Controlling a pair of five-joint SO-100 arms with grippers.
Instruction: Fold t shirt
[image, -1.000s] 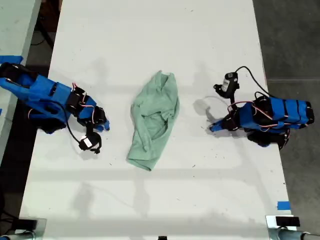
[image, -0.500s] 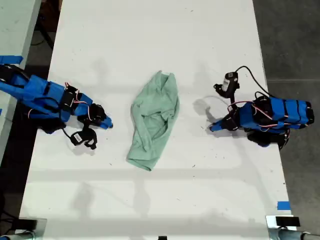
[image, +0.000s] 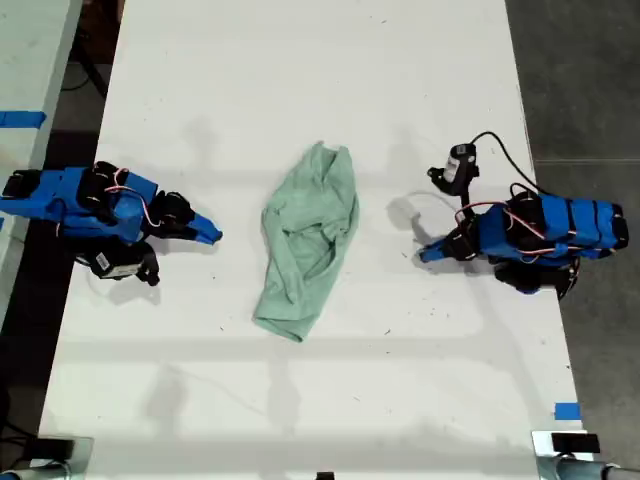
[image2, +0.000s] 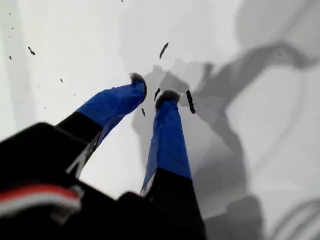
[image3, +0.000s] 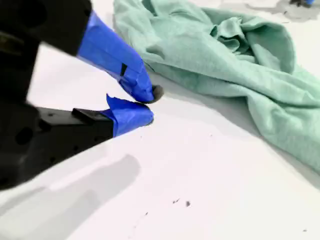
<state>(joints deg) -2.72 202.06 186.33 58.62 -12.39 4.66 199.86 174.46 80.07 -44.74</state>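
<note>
here, the t shirt (image: 307, 240) lay crumpled and elongated on the white table (image: 310, 90), between the two arms and touched by neither. my second gripper (image3: 150, 104) sat low over the table with its blue-taped tips almost together, only a narrow gap between them and nothing held; the t shirt (image3: 235, 60) lay just ahead of those tips, close but not in contact. in the exterior view this gripper (image: 212, 237) was at the left, pointing toward the cloth. my first gripper (image2: 150, 92) pointed down at bare table, its two blue fingers (image2: 167, 135) slightly apart and empty, with no cloth before them. in the exterior view it (image: 424, 256) stood at the right, near the t shirt's side but apart from it.
</note>
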